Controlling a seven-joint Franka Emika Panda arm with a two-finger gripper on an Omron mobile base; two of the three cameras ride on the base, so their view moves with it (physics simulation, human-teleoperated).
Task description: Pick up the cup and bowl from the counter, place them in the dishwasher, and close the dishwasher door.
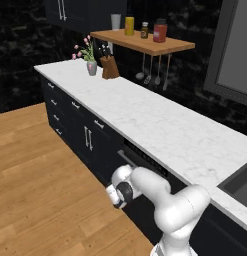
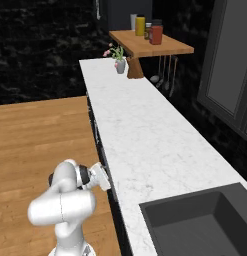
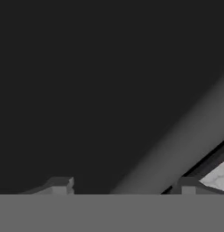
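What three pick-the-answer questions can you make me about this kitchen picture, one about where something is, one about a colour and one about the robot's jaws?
1. Where is the flower vase?
A. on a chair
B. on the counter, beside the knife block
C. inside a fridge

2. What colour are the flowers?
A. pink
B. blue
C. yellow

3. How are the jaws?
A. pinched shut
B. holding a spoon
C. wide apart

Answers:
1. B, the vase stands at the far end of the white counter, next to the block.
2. A, the blooms above the vase are pink.
3. C, in the hand view the two fingertips stand far apart.
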